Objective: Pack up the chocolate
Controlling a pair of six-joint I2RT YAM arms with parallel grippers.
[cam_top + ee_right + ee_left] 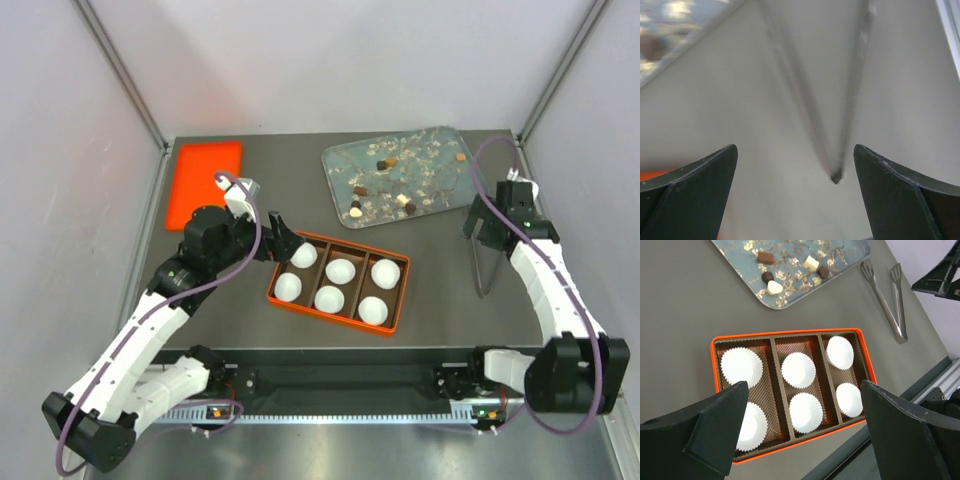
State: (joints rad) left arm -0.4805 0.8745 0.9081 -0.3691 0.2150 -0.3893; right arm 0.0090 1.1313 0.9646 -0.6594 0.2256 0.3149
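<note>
- Brown, tan and pale chocolate [765, 258] pieces lie scattered on the blossom-printed tray [430, 150] at the far right of the grey table [440, 290].
- None sits in the orange box [790, 332], just nearer than the tray.
- The box has three compartments, each holding two white paper cups [799, 369].
- The left gripper [283, 240] hangs over the box's left end, its jaws spread wide and gripping nothing.
- The right gripper [795, 147] is over the metal tongs [883, 299] beside the tray, its jaws wide apart and well above the tongs, not touching them.
- A flat orange lid [204, 183] lies at far left.
</note>
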